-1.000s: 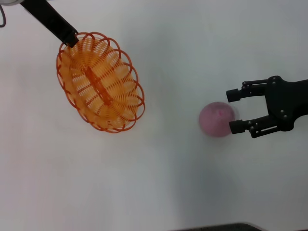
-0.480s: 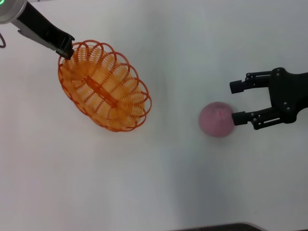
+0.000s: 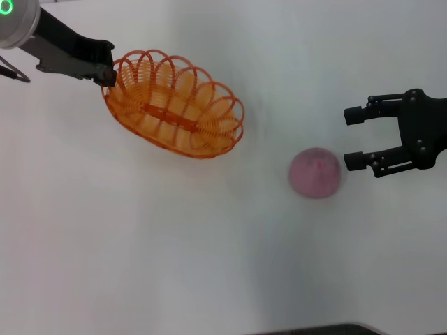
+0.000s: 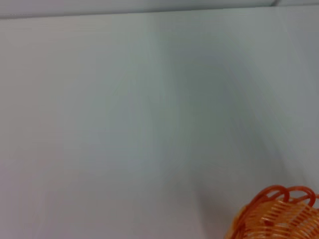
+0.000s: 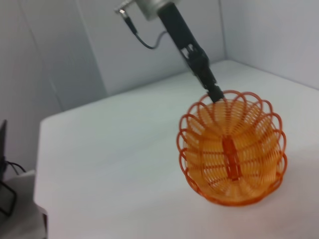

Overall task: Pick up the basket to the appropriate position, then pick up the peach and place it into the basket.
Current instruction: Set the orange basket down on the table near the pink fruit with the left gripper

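Left gripper clamped on basket rim, seemingly airborne; right gripper wide beside peach.

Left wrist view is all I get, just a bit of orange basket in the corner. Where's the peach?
Observer: The peach sits on the table, off to the basket's right.
Operator: Is someone holding the basket?
Observer: Yes, the left gripper pinches its rim at one end.
Operator: Did the other hand grab the peach?
Observer: No. The right gripper is open, just beside the peach.
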